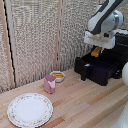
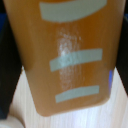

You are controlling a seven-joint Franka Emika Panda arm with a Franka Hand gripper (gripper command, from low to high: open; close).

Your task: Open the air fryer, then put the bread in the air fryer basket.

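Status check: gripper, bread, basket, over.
Gripper shut on bread, above open basket. Bread not yet released. Nothing in the way.

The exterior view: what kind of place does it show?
Probably a mock kitchen set up for a robot: a black air fryer with its basket pulled out, a plate, a pink cup on a wooden table.

bread (image 1: pixel 96 51) above open air fryer basket (image 1: pixel 100 67) — cup (image 1: pixel 49 84) beside bowl (image 1: pixel 58 75)

A pale wooden table (image 1: pixel 85 102) fills the near ground under even, soft light. Behind it, a woven beige screen (image 1: pixel 35 35) with upright wooden posts (image 1: pixel 61 30) closes the far side.
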